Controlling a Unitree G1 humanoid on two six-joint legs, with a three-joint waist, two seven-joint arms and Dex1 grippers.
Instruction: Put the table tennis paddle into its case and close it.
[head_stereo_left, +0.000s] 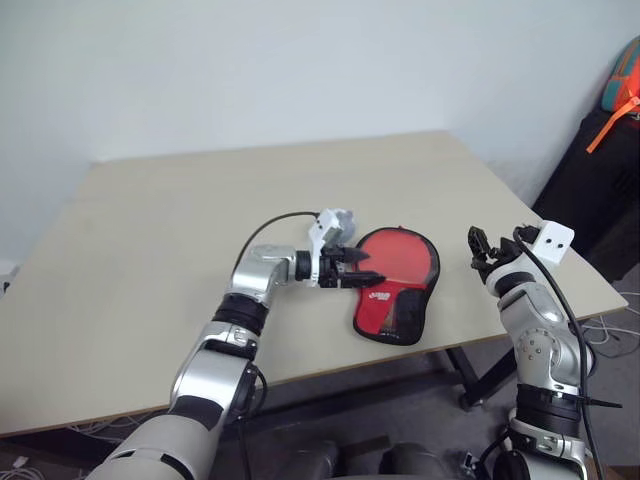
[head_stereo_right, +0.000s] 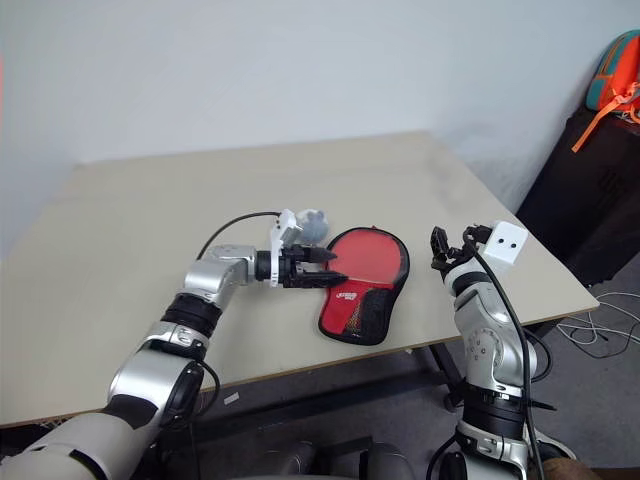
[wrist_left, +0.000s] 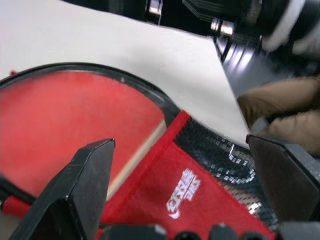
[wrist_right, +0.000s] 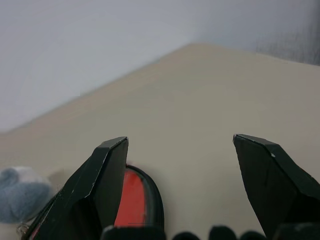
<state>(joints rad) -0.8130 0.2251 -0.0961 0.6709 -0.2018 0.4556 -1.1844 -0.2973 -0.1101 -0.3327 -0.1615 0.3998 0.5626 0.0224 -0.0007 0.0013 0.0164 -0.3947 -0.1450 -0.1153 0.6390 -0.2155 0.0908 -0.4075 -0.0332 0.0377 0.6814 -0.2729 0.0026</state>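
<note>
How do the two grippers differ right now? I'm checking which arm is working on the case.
The left gripper points sideways over the case; the right gripper stands off to the side of it, over bare table. The left reaches across its edge; the right points forward, away. Both are open and hold nothing.

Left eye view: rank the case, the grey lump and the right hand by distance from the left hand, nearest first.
1. The case: directly under the fingertips of the left hand, paddle already inside.
2. The grey lump: just behind the left hand, at the case's rounded far end.
3. The right hand: across the case, near the table's right edge, open and empty.
</note>
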